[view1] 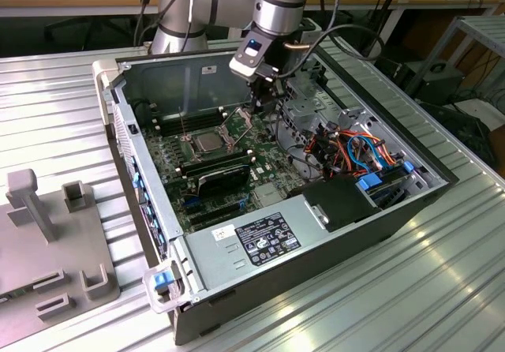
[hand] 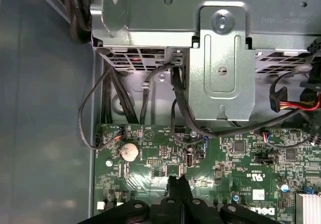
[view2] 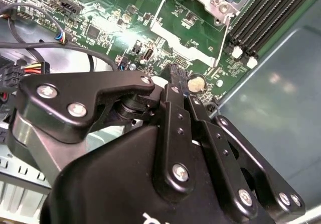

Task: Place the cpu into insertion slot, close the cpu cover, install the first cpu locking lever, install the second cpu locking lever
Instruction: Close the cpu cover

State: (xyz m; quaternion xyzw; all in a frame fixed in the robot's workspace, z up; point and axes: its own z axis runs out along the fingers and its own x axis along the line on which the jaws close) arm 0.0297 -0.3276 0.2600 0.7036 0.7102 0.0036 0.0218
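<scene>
In the exterior view the cpu point(view1: 208, 141), a silver square, lies in the insertion slot point(view1: 192, 144) on the green board inside the open computer case. The cpu cover point(view1: 238, 122) stands tilted up at the slot's side toward the exterior view's right. A thin locking lever point(view1: 184, 129) sticks up at the other side. My gripper point(view1: 266, 107) hangs just above the board to the right of the raised cover, apart from it. Its black fingers point(view2: 173, 81) are shut with nothing between them. The gripper point(hand: 177, 183) points at bare board near a coin cell point(hand: 130, 151).
Long black memory modules point(view1: 217, 165) lie in front of the slot, and memory slots point(view2: 271, 13) run beside it. A metal drive cage point(hand: 220, 58) and loose cables point(view1: 355, 151) crowd the case's right side. A power supply point(view1: 260, 240) fills the front. A grey fixture point(view1: 55, 234) stands outside.
</scene>
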